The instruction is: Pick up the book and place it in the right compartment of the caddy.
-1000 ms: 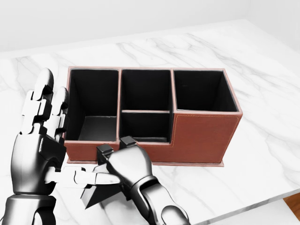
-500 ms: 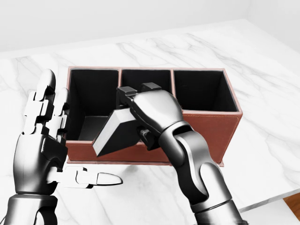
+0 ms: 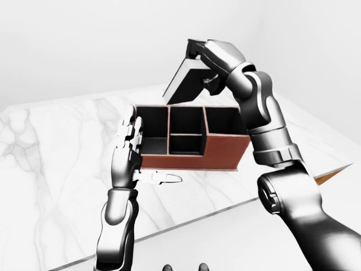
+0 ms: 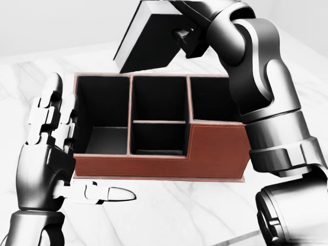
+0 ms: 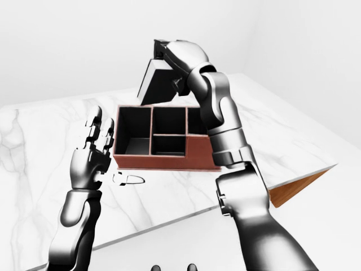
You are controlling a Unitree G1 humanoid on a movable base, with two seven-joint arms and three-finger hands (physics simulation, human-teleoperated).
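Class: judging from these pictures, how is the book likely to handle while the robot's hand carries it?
The book probably stays stiff: it hangs tilted from the right hand, with no visible sag. Gripped near one end only, it may pivot or slip. Its flat faces suggest it won't roll.

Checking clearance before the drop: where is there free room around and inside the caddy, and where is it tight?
All compartments of the caddy look empty, the right compartment included. Bare marble table lies right of the caddy and below it in the head view. It is crowded at the left wall, where the open left hand stands, and overhead, where the right hand holds the book.
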